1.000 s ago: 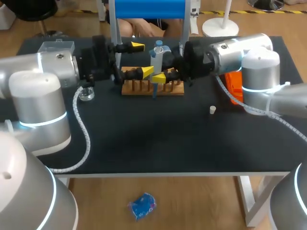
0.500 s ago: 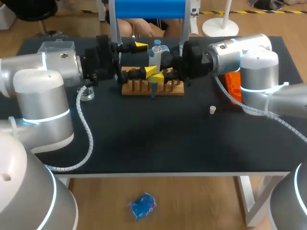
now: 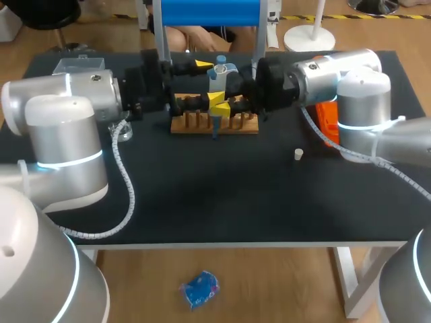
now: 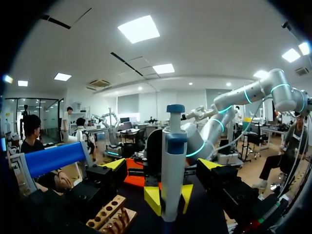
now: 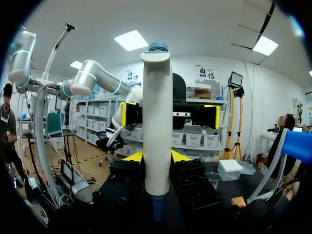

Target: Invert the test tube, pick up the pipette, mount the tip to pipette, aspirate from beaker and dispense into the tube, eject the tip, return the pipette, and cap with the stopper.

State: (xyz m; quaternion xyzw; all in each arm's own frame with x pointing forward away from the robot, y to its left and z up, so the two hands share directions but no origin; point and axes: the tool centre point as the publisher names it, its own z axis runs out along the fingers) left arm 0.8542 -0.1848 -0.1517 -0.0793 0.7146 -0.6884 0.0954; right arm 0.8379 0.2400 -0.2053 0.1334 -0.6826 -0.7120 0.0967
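One white-and-blue plastic pipette (image 5: 157, 107), pinched upright by your right gripper (image 5: 157, 156) jaws, presumably keeping its nozzle downward; left gripper (image 4: 162, 165) jaws spread.

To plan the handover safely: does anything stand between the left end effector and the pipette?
Nothing visible does. The pipette, held upright by the right end effector over the wooden rack, faces the open fingers of the left end effector with only free air between.

Left arm (image 3: 64, 128) and right arm (image 3: 363, 101): silver-grey tubes, rounded white joints ringed by glowing cyan bands, coiled white cable (image 3: 124, 195). Left hand (image 3: 207, 82) and right hand (image 3: 221, 102) are black, yellow-tipped.
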